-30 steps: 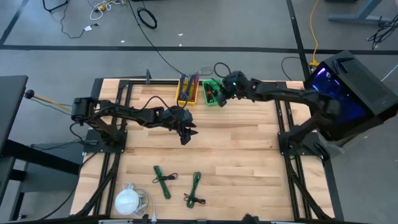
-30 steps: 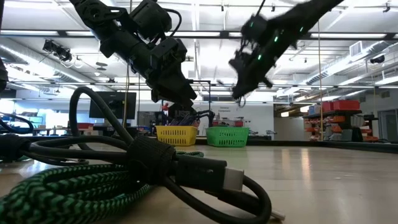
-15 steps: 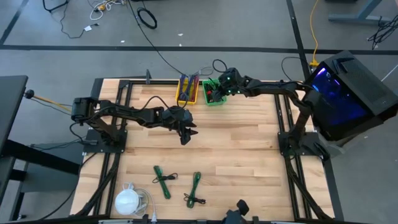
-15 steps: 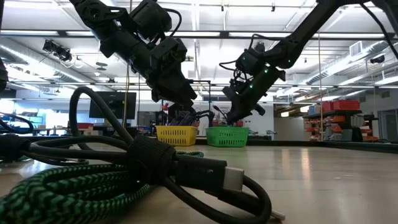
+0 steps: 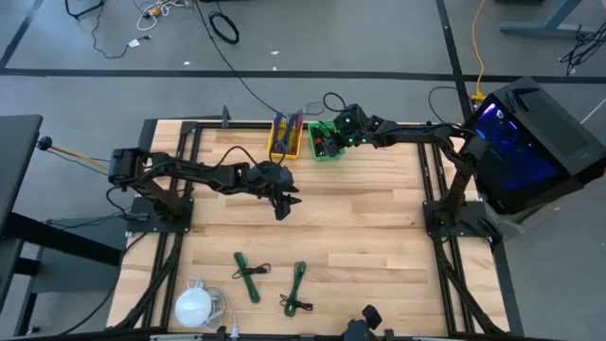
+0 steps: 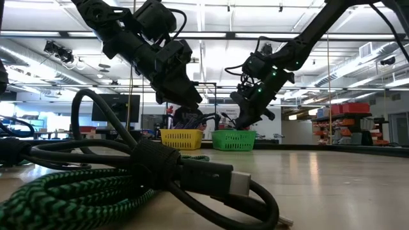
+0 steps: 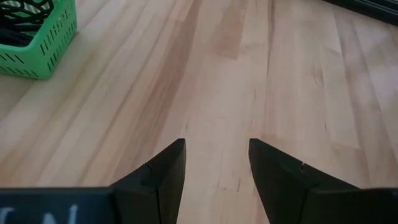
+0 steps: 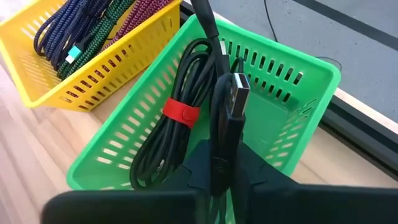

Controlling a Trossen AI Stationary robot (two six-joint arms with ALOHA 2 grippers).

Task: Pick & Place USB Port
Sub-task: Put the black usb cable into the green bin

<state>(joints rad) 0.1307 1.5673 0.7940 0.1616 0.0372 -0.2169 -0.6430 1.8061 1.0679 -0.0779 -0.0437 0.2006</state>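
Note:
My right gripper hangs over the green basket at the table's far edge, shut on a black USB cable whose metal plug sticks out beyond the fingers. A coiled black bundle with a red tie lies inside the basket; whether it belongs to the held cable I cannot tell. In the high view my right gripper is above the green basket. My left gripper stands open above bare wood near the table's middle, with nothing between its fingers. My right gripper pinches the black cable just behind its plug between its two fingers. The fingers slant down from the table's right side. The plug end sticks out past the fingertips over the basket's inside, and the cable runs along the fingers.
A yellow basket with braided cables stands left of the green one. Two green braided cables lie near the front edge, beside a white round object. A thick dark cable fills the low view's foreground.
My right gripper has sunk with the black cable down toward the green basket and shifted slightly toward the table's left. It has stayed nearly still over the last half second.

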